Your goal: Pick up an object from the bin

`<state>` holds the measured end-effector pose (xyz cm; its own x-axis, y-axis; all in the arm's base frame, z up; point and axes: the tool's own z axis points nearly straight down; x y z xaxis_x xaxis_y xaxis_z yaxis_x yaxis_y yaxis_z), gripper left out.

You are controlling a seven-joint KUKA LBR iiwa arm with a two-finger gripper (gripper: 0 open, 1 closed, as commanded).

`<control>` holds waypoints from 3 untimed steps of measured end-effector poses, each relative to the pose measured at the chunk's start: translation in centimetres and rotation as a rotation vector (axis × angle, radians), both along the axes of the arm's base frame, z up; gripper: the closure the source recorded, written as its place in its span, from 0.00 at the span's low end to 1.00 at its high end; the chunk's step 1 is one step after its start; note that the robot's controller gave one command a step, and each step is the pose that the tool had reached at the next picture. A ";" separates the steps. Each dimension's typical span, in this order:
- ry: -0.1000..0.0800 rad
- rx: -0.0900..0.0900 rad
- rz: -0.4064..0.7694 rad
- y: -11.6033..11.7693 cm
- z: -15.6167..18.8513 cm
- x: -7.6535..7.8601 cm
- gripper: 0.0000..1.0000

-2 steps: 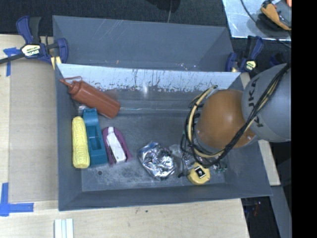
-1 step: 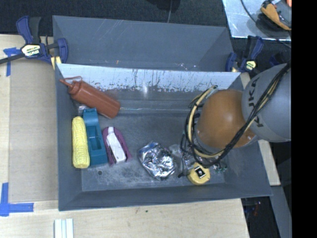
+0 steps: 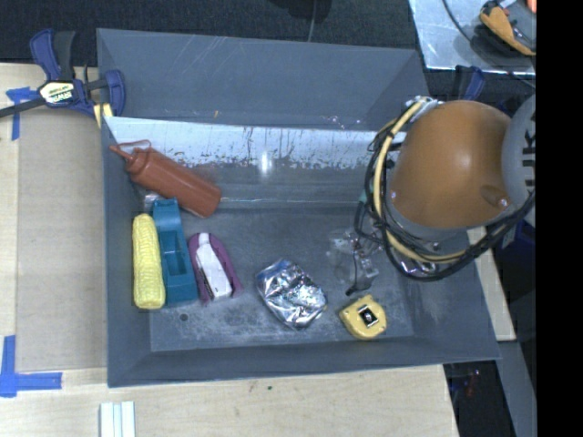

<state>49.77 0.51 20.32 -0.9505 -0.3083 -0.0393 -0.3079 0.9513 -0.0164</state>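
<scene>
Overhead, slightly oblique, onto bin (image 3: 273, 80)

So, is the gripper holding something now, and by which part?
Nothing seems held: the gripper is over bare bin floor, near the foil ball and the yellow tape measure.

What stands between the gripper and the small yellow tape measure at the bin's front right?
Nothing visible. Only bare bin floor separates the gripper from the yellow tape measure. The crumpled foil ball lies further left in the view, out of the way.

There is one each: brown bottle (image 3: 173, 182), yellow corn cob (image 3: 148, 260), blue tool (image 3: 173, 255), purple-white packet (image 3: 212, 267), foil wad (image 3: 290, 293), yellow tape measure (image 3: 363, 318).
</scene>
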 end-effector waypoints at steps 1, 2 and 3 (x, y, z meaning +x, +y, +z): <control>0.018 -0.001 0.011 -0.2 6.3 0.4 1.00; 0.015 -0.008 0.235 4.8 -4.1 2.3 1.00; 0.009 -0.007 0.172 5.1 -0.6 -0.3 1.00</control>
<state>49.45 5.60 19.76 -0.8840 -0.4667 -0.0279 -0.4663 0.8844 -0.0192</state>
